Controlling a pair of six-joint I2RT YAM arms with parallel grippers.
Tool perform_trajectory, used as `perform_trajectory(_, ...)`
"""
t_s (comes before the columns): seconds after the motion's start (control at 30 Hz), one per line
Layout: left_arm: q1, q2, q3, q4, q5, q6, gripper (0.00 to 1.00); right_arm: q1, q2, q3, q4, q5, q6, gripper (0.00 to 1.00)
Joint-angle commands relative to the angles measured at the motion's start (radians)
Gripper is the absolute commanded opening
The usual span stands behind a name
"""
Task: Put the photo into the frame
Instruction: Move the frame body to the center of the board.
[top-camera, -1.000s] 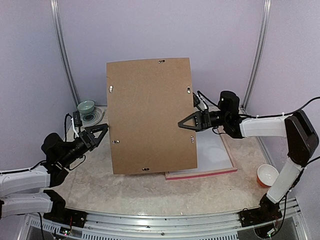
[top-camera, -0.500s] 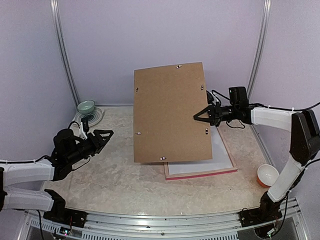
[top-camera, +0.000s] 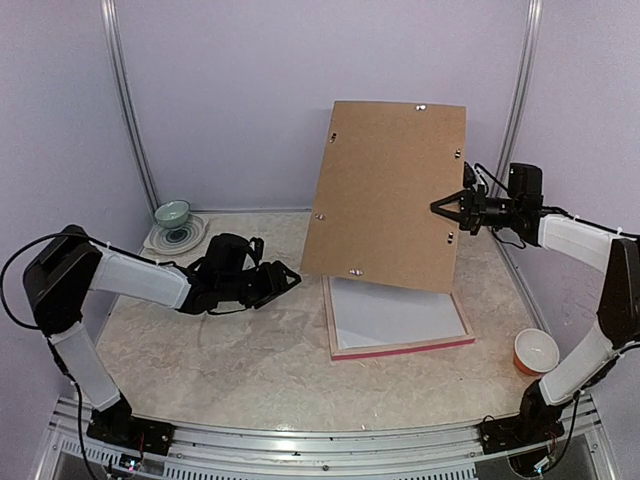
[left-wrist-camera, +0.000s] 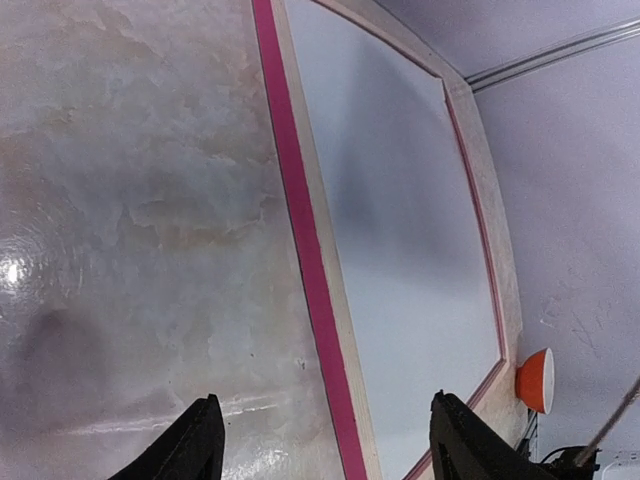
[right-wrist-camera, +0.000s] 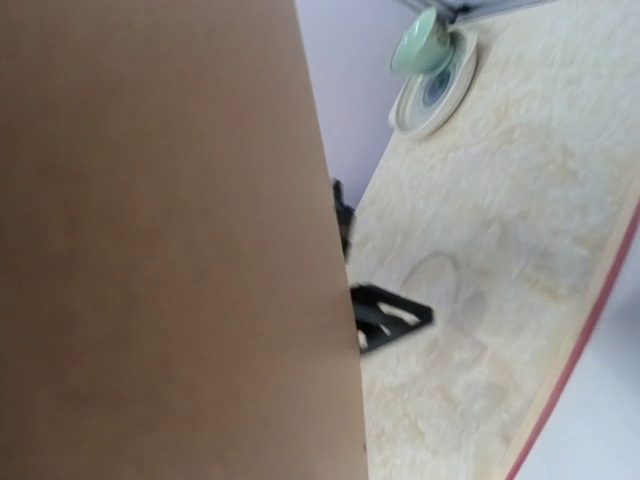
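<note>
The frame (top-camera: 400, 347) lies flat on the table, pink rails showing, with a pale white sheet (top-camera: 395, 315) inside it. In the left wrist view its pink left rail (left-wrist-camera: 310, 290) runs between my open fingers. My left gripper (top-camera: 288, 279) hovers open and empty just left of that rail. A plain brown backing board (top-camera: 390, 195) hangs tilted above the frame's far half. My right gripper (top-camera: 445, 208) is shut on its right edge. The board (right-wrist-camera: 160, 250) fills the left of the right wrist view and hides those jaws. The photo is not in view.
A green cup (top-camera: 172, 213) stands on a patterned saucer (top-camera: 183, 237) at the back left. An orange cup (top-camera: 535, 351) sits near the right front, also seen beyond the frame's corner (left-wrist-camera: 537, 380). Purple walls enclose the table.
The right gripper carried the brown board up and to the right, uncovering the frame. The left arm reached right toward the frame's left rail and its jaws spread wider.
</note>
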Motion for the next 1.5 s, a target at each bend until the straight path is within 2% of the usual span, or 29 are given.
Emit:
perform_trajectory(0.0,-0.046,0.154,0.150,-0.092,-0.015,0.010,0.70,-0.060,-0.048,-0.045,0.175,-0.042,0.109,0.00)
perform_trajectory(0.23,-0.095,0.365,0.404,-0.217,-0.027,0.015,0.66,-0.121,-0.060,-0.107,0.284,-0.046,0.205,0.00)
perform_trajectory(0.37,-0.110,0.427,0.496,-0.299,-0.068,0.029,0.60,-0.126,-0.072,-0.118,0.308,-0.046,0.229,0.00)
perform_trajectory(0.5,-0.118,0.466,0.542,-0.347,-0.107,0.035,0.50,-0.131,-0.085,-0.121,0.332,-0.048,0.255,0.00)
perform_trajectory(0.77,-0.134,0.529,0.629,-0.431,-0.157,0.063,0.49,-0.131,-0.096,-0.138,0.384,-0.051,0.298,0.00)
perform_trajectory(0.87,-0.136,0.549,0.643,-0.442,-0.157,0.066,0.36,-0.131,-0.098,-0.142,0.395,-0.051,0.308,0.00)
perform_trajectory(1.0,-0.135,0.551,0.634,-0.456,-0.157,0.065,0.25,-0.131,-0.102,-0.151,0.399,-0.048,0.315,0.00)
perform_trajectory(1.13,-0.134,0.526,0.598,-0.460,-0.170,0.068,0.20,-0.131,-0.106,-0.158,0.410,-0.045,0.329,0.00)
perform_trajectory(1.47,-0.112,0.412,0.461,-0.464,-0.204,0.094,0.20,-0.124,-0.129,-0.229,0.473,-0.025,0.405,0.00)
